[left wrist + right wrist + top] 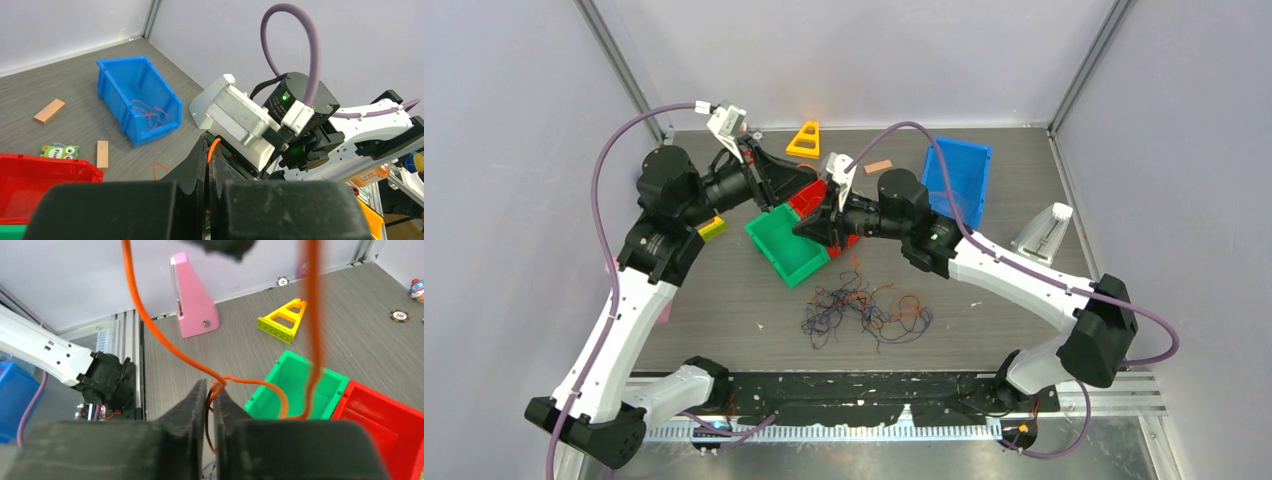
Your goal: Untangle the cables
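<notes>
1. Nearest, in the lower middle of the top view: tangle of cables (864, 310), thin orange-red and dark purple-black strands mixed together, loose on the grey surface (724, 300), well apart from both pincers.
2. Just behind the tangle, a little to the left: green bin (782, 240), standing at an angle on the surface.
3. Touching the far side of the green bin: red bin (807, 199), partly hidden under the arms.
4. Over these two bins, in the middle of the frame: right pincer (212, 390), fingers drawn almost together and gripping an orange cable (313, 300). In the right wrist view, cable pinched at the fingertips, then going up in two strands to the top edge of the frame.
5. Close behind, reaching in from the upper left: left pincer (209, 150), fully closed, an orange cable squeezed between the tips, seen as a short orange curve in the left wrist view. Same cable as in the right pincer or not: cannot tell.
6. Farther, in the upper right: blue bin (969, 165), with a thin red-orange cable (147, 111) curled on its bottom.
7. Left of the blue bin, lying flat: small wooden block (879, 166).
8. Farthest, near the back wall: yellow triangle (803, 153).
</notes>
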Robot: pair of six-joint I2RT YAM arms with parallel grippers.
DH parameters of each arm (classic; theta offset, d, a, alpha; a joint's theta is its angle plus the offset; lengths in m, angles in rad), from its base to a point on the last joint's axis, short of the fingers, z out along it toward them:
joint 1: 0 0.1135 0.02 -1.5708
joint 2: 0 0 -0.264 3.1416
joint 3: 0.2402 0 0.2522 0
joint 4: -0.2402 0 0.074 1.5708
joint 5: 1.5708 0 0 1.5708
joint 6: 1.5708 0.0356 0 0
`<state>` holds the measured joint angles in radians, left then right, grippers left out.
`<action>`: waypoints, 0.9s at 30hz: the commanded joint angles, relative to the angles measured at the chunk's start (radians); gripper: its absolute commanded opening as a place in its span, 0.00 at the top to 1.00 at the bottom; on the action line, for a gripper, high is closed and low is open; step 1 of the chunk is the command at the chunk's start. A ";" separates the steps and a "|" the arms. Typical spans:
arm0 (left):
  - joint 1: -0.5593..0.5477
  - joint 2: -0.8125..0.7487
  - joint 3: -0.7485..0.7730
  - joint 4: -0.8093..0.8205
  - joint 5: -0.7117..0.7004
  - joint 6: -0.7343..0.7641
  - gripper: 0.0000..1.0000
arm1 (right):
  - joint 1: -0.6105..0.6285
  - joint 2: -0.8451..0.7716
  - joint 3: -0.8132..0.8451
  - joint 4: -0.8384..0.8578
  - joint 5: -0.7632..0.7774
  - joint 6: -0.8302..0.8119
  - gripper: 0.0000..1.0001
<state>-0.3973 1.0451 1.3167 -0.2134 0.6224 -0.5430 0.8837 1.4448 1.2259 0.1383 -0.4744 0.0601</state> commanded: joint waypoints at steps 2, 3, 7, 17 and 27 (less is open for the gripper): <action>-0.003 -0.011 -0.019 0.042 -0.022 0.010 1.00 | 0.004 -0.037 0.002 0.070 0.030 0.033 0.94; -0.003 -0.011 -0.027 0.030 -0.053 0.006 1.00 | 0.003 -0.054 -0.006 0.068 0.037 0.033 0.94; -0.002 -0.018 -0.116 0.050 -0.133 -0.018 0.51 | -0.001 -0.129 -0.048 0.018 0.136 0.036 0.95; -0.001 -0.190 -0.517 0.278 -0.220 -0.051 0.02 | -0.130 -0.227 -0.008 -0.089 0.318 0.232 0.95; -0.266 -0.093 -0.730 0.324 -0.465 0.177 0.15 | -0.177 -0.233 0.073 -0.132 0.362 0.347 0.95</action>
<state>-0.5709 0.8978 0.5793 0.0570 0.2829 -0.4824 0.7094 1.2499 1.2285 -0.0135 -0.1585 0.3458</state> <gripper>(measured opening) 0.872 0.073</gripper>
